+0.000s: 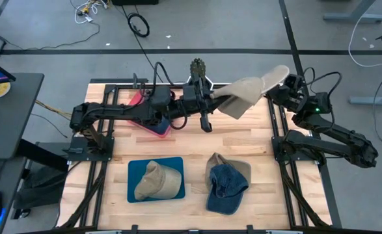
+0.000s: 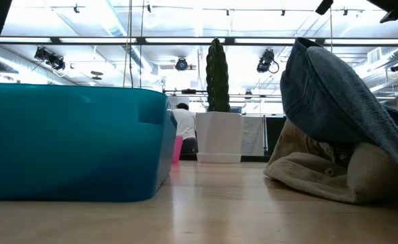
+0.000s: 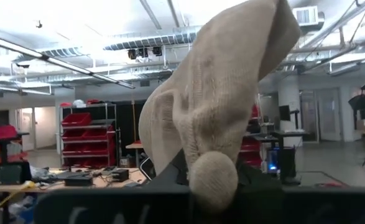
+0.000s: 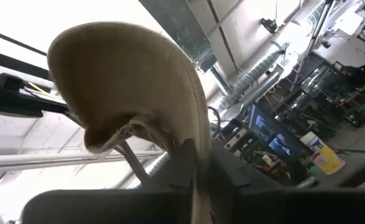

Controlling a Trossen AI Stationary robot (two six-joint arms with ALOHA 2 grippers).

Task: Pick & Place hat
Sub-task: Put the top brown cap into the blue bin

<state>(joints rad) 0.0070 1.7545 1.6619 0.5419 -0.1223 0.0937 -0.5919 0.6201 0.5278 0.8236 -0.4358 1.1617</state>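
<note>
The beige hat (image 1: 246, 96) is held aloft by both claws, left (image 1: 218, 101) and right (image 1: 278, 84); soft and light, it sags, so the brim is gripped best.

My overhead camera looks straight down on the whole table (image 1: 191, 140); the low one sits at board level, close in front of the teal tray (image 2: 70, 139), facing the room. Both wrist cameras tilt up toward the ceiling, each filled by the same beige hat (image 3: 226, 106).
</note>
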